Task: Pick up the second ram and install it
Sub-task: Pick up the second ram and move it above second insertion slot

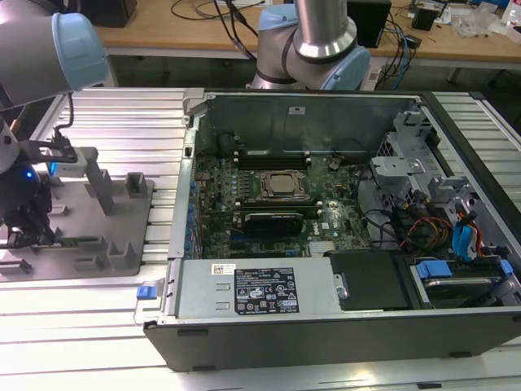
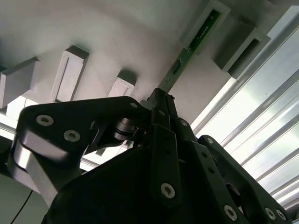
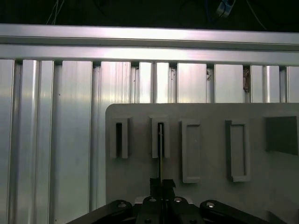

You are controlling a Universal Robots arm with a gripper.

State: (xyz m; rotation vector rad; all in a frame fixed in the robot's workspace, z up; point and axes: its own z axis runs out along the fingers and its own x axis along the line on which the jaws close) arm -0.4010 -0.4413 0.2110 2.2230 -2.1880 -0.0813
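The second ram [image 2: 194, 44] is a slim green stick standing on edge, its far end in a slotted block of the grey fixture plate [image 2: 117, 32]. In the first wrist view the ram [image 3: 160, 149] shows edge-on as a thin line running from a slot into my gripper [image 3: 161, 183]. In the second wrist view, the black fingers of my gripper [image 2: 161, 100] are shut on the stick's near end. In the exterior view my gripper [image 1: 24, 232] sits low over the fixture plate [image 1: 122, 216], at the exterior view's left, apart from the open computer case [image 1: 195, 155].
Inside the case lie the motherboard with memory slots [image 1: 270, 156], a silver processor [image 1: 283, 186] and a black expansion card [image 1: 281, 220]. Drive bays and cables [image 1: 431, 220] fill the case's right side. Several upright holder blocks [image 1: 102, 187] stand on the fixture plate. Ribbed aluminium table [image 3: 56, 140] surrounds it.
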